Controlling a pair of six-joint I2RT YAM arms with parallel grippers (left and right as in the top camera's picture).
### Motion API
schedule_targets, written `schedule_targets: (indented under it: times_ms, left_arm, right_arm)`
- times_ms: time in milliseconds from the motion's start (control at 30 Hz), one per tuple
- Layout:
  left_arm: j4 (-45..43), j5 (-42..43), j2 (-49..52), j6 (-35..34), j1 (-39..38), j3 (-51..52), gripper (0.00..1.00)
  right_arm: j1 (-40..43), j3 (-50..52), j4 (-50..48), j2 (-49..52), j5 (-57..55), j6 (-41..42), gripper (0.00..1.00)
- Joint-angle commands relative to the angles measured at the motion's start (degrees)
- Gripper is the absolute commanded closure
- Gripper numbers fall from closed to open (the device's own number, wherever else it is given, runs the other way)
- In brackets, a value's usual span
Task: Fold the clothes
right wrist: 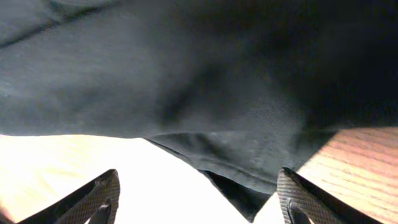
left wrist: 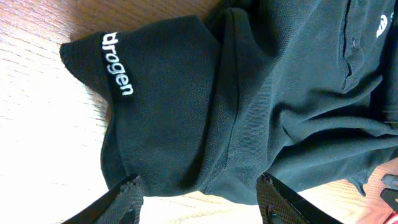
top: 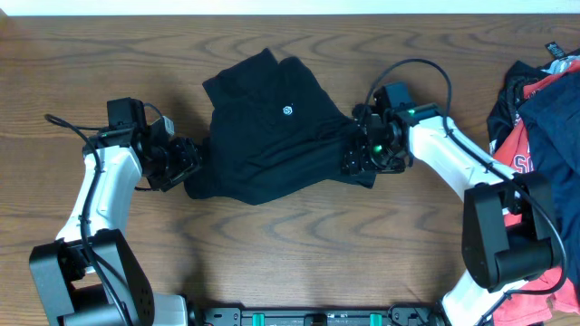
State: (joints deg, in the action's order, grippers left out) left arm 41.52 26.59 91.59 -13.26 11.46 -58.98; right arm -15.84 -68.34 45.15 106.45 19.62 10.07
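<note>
We find bare table (top: 299, 244) free along the lower middle and upper left of the overhead frame, while the black shirt (top: 272, 136) fills the centre and a heap of clothes (top: 544, 118) crowds the right edge.

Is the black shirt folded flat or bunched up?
Bunched up: the black shirt lies crumpled on the table, with creases and uneven overlapping layers.

I am viewing a brown wood-grain table (top: 299, 244); a pale strip (top: 272, 5) is running along its far edge, light glaring off the wood.
</note>
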Motion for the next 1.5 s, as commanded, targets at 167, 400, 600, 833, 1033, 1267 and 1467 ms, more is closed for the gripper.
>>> schedule_targets:
  times_ms: [167,400,600,833,1033,1267,1467]
  left_arm:
    - [-0.04,-0.09,-0.09,0.55,-0.02,-0.9,0.4]
    - [-0.07,-0.09,-0.09,0.55,-0.02,-0.9,0.39]
    - [-0.02,-0.09,-0.09,0.55,-0.02,-0.9,0.39]
    - [0.0,-0.09,-0.09,0.55,-0.02,-0.9,0.39]
    - [0.02,-0.09,-0.09,0.55,-0.02,-0.9,0.39]
    - [-0.02,-0.09,-0.09,0.55,-0.02,-0.9,0.39]
    - [0.02,-0.07,-0.09,0.55,-0.02,-0.9,0.39]
  right_arm:
    - [0.72,8.39,-6.01,-0.35,3.61,0.52,0.21]
    - [0.72,11.56,-8.31,-0.35,3.93,0.68,0.22]
    - [0.72,11.98,-8.63,-0.35,-0.11,2.69,0.57]
    - [0.9,12.22,-9.25,-0.35,-1.6,2.8,0.89]
    - [1.4,12.2,-11.63,-0.35,-3.85,3.69,0.99]
    - [5.51,6.38,-7.08,-3.21,-6.47,3.06,0.98]
    - [6.4,-5.7,4.02,-10.49,-11.28,-0.81,0.99]
